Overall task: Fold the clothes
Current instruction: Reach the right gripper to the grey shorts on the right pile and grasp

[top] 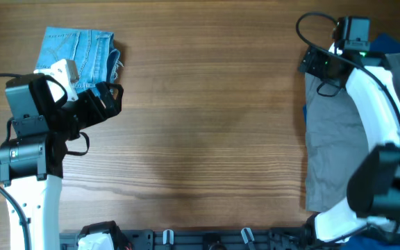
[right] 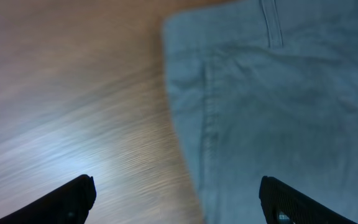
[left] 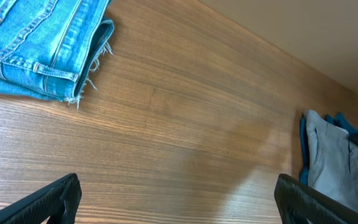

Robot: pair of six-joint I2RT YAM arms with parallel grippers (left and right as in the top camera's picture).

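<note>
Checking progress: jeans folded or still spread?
Folded. Jeans lie as a compact stack; the left wrist view shows doubled layers at the frayed edge.

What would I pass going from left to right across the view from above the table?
folded jeans → wooden table → grey garment

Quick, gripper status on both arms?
Left gripper: open, empty, near the folded jeans.
Right gripper: open, empty, over the grey garment edge.
</note>
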